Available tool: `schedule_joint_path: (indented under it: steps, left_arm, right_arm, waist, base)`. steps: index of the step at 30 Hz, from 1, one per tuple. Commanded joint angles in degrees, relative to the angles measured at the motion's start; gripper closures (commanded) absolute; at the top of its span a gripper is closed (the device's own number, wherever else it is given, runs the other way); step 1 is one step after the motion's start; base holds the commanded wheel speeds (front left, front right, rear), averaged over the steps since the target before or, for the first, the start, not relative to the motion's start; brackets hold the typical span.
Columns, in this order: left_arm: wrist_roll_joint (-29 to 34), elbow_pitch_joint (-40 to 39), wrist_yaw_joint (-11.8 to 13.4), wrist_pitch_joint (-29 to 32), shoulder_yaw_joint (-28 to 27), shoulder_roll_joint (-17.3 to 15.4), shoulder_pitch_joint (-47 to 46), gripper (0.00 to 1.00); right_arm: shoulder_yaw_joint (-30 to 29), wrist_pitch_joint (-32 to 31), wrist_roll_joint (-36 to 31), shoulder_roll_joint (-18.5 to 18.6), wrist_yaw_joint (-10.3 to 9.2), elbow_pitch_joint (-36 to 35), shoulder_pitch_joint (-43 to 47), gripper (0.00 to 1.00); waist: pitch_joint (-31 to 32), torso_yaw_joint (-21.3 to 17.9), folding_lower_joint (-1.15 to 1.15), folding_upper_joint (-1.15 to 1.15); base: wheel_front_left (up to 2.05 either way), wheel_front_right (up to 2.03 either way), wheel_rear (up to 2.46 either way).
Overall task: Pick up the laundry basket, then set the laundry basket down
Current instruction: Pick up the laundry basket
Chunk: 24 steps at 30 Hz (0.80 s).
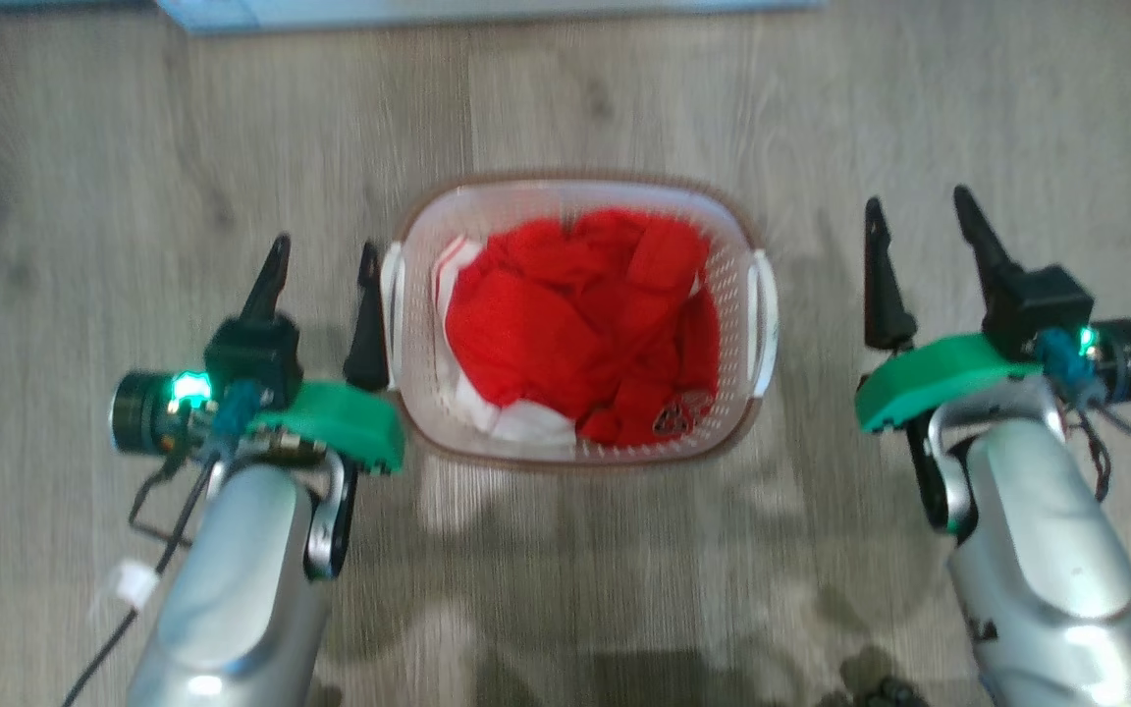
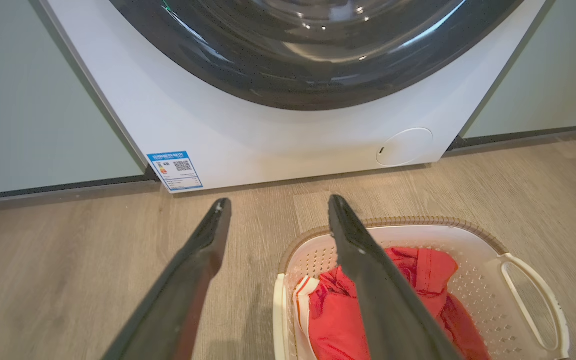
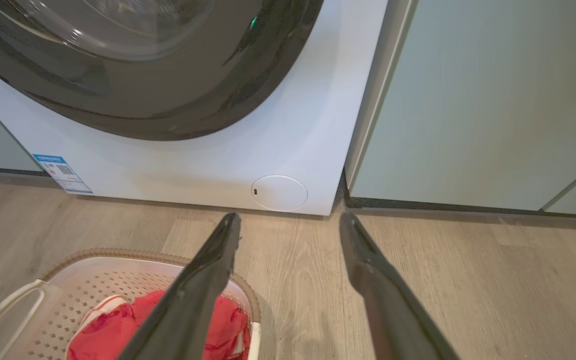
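The laundry basket (image 1: 428,236), white and perforated with a brown rim, stands on the wooden floor between my arms and holds red and white clothes (image 1: 575,314). It also appears in the left wrist view (image 2: 473,280) and the right wrist view (image 3: 68,295). My left gripper (image 1: 325,265) is open, its inner finger close beside the basket's left handle (image 1: 391,295) with nothing between the fingers. My right gripper (image 1: 919,216) is open, standing apart to the right of the right handle (image 1: 765,314). My left gripper (image 2: 278,205) and right gripper (image 3: 288,220) point toward the washer.
A white washing machine (image 2: 268,130) with a dark round door stands just beyond the basket; its base edge (image 1: 487,12) shows at the top of the head view. Pale green cabinet panels (image 3: 478,100) flank it. Wooden floor (image 1: 84,196) lies all around.
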<state>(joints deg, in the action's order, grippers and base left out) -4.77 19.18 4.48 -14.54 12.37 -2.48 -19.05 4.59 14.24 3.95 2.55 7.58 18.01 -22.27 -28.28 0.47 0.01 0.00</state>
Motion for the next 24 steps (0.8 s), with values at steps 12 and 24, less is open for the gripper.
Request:
schedule_joint_path:
  steps: [12, 24]
  left_arm:
    - [-4.5, 12.2, 0.6, -0.5, 2.7, -0.4, -11.8, 0.0]
    - [-6.4, 22.4, -0.8, -0.5, 5.8, -0.4, -17.0, 0.0]
  right_arm:
    - [-0.1, 0.8, -0.3, 0.3, -0.09, 6.8, -7.0, 0.0]
    - [1.5, 0.8, 1.1, 0.3, -0.09, 12.7, -9.0, 0.0]
  waist:
    - [-15.7, 2.6, -0.01, 0.0]
    - [-21.0, 3.0, -0.01, 0.0]
  base:
    - [0.0, 0.0, 0.0]
    - [0.0, 0.0, 0.0]
